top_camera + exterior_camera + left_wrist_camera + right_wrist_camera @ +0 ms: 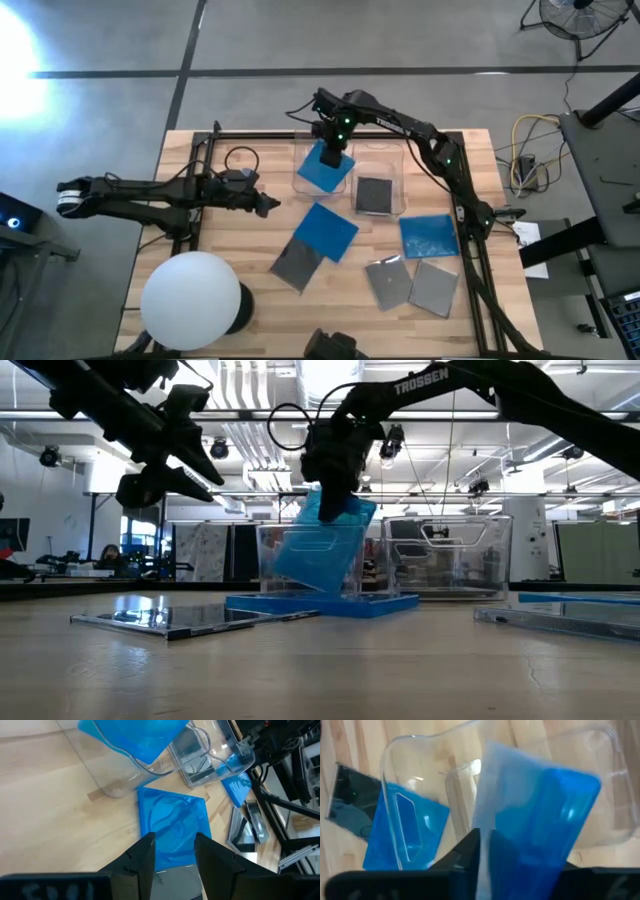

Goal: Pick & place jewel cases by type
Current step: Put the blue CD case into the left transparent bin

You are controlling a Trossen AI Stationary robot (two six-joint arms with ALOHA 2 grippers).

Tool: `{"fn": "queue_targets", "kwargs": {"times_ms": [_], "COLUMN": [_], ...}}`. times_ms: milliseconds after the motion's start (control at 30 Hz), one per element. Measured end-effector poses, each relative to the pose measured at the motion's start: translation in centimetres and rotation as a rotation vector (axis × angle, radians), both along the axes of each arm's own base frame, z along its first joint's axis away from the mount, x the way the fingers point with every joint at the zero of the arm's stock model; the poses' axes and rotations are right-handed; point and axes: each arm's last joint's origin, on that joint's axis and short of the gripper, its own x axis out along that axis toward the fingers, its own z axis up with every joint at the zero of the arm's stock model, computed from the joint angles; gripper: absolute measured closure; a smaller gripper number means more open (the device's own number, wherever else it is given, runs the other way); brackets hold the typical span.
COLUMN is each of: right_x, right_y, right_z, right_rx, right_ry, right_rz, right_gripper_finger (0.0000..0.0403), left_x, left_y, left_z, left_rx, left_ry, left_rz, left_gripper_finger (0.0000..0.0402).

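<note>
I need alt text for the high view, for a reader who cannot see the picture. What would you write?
From above, the right gripper holds a tilted blue jewel case over the left clear bin; the right clear bin holds one grey case. The left gripper waits open above the wooden table, where two blue and three grey cases lie loose.

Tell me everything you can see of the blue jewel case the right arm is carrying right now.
The held blue jewel case is a thin, flat, square piece of bright blue translucent-looking plastic. The right gripper is opening its jaws on the case's upper edge. In the low view it hangs tilted, partly down inside the left clear bin, its lower corner near the bin floor; whether it touches cannot be told. That bin looks to hold nothing else. The left gripper waits apart, open, above the table.
</note>
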Motion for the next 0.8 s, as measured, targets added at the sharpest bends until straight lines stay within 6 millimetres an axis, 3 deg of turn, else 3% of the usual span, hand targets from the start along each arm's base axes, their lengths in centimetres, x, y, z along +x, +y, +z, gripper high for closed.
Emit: {"fn": "queue_targets", "kwargs": {"times_ms": [133, 300, 467, 533, 633, 700, 800], "right_x": [0.8, 1.7, 2.5, 2.3, 1.3, 0.5, -0.8], "right_y": [0.1, -0.1, 0.3, 0.4, 0.9, 1.2, 1.8], "right_z": [0.1, 1.7, 3.5, 4.0, 4.3, 4.0, 3.5], "right_rx": [-0.080, -0.484, -0.823, -0.801, -0.578, -0.424, -0.339], "right_ry": [-0.023, 0.045, 0.075, 0.060, 0.047, 0.091, 0.234], "right_rz": [-0.019, -0.146, -0.325, -0.395, -0.491, -0.556, -0.627], "right_gripper_finger": [0.0244, 0.0190, 0.0169, 0.0168, 0.0171, 0.0175, 0.0180], "left_x": [0.0, 0.0, 0.0, 0.0, 0.0, -0.1, -0.1], "left_y": [0.0, 0.0, 0.0, 0.0, 0.0, 0.0, 0.0], "left_z": [0.0, 0.0, 0.0, 0.0, 0.0, -0.1, -0.2], "left_rx": [0.017, 0.048, 0.064, 0.068, 0.068, 0.065, 0.072], "left_ry": [0.004, 0.011, 0.015, 0.016, 0.019, 0.027, 0.040], "left_rz": [-0.012, -0.033, -0.044, -0.047, -0.048, -0.050, -0.059], "left_gripper_finger": [0.0284, 0.0284, 0.0284, 0.0284, 0.0284, 0.0284, 0.0284]}}
